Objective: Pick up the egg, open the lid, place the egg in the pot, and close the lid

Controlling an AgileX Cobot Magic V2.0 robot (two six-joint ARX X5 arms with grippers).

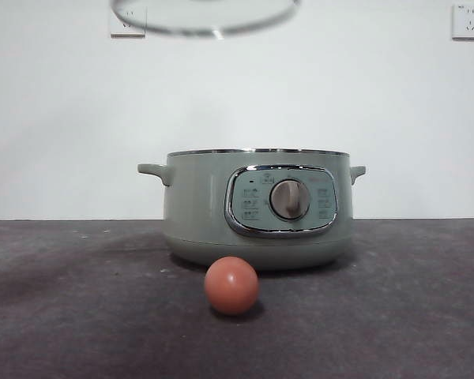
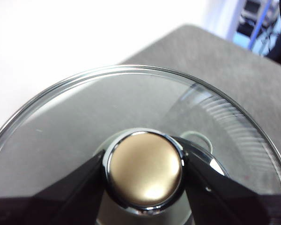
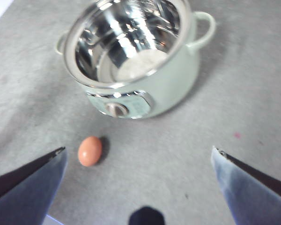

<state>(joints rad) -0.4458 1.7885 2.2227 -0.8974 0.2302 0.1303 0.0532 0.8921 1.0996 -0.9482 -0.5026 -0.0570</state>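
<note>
The sage-green pot (image 1: pixel 257 209) stands uncovered on the table, its dial facing the front; its shiny inside shows in the right wrist view (image 3: pixel 131 61). The orange-brown egg (image 1: pixel 231 285) lies on the table just in front of the pot, also seen in the right wrist view (image 3: pixel 90 151). The glass lid (image 1: pixel 205 16) hangs high above the pot at the picture's top edge. My left gripper (image 2: pixel 143 159) is shut on the lid's knob (image 2: pixel 145 180), which looks golden here. My right gripper (image 3: pixel 138 150) is open and empty, high above the egg and pot.
The dark grey table (image 1: pixel 79 316) runs back to a white wall with two sockets (image 1: pixel 128 22) (image 1: pixel 468 21). In the left wrist view the table's far edge and some cables (image 2: pixel 264 18) show beyond the lid.
</note>
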